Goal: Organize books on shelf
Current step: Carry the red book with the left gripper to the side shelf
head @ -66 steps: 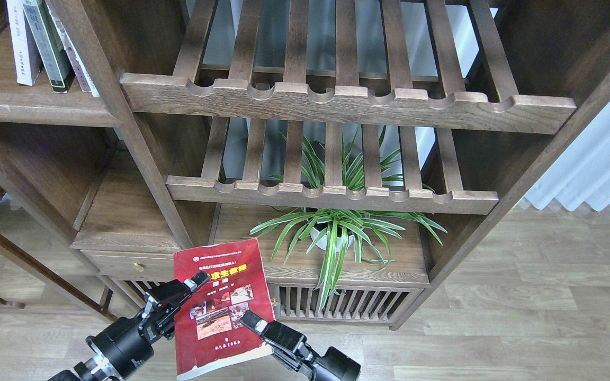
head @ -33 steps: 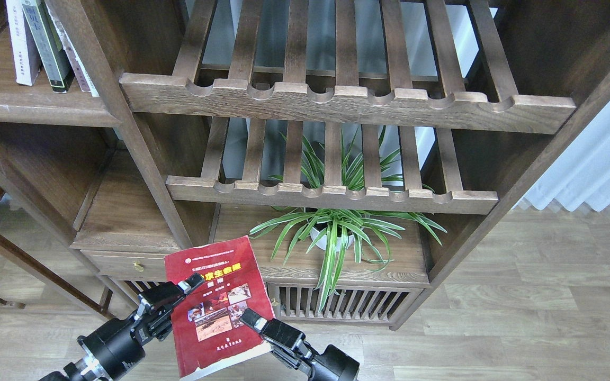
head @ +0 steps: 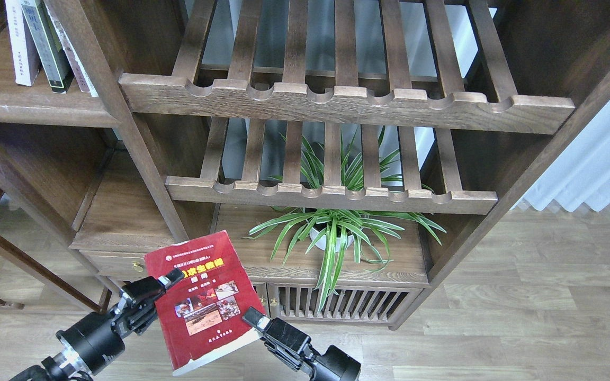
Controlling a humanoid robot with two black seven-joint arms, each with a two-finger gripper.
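1. Left gripper (head: 170,278) clamps the left edge of the red paperback with yellow title and small photos (head: 204,301); book held tilted, near, low centre-left.
2. Right gripper (head: 249,317) touches the book's lower right edge; clamped or just propping, cannot tell.
3. Solid dark-brown wooden shelf board (head: 35,108) far upper left, well apart, with upright books (head: 45,45) on it.
4. Step: carry phase. Next: raise book up-left, turn upright, slot beside row; mind the dark wooden post (head: 125,132).
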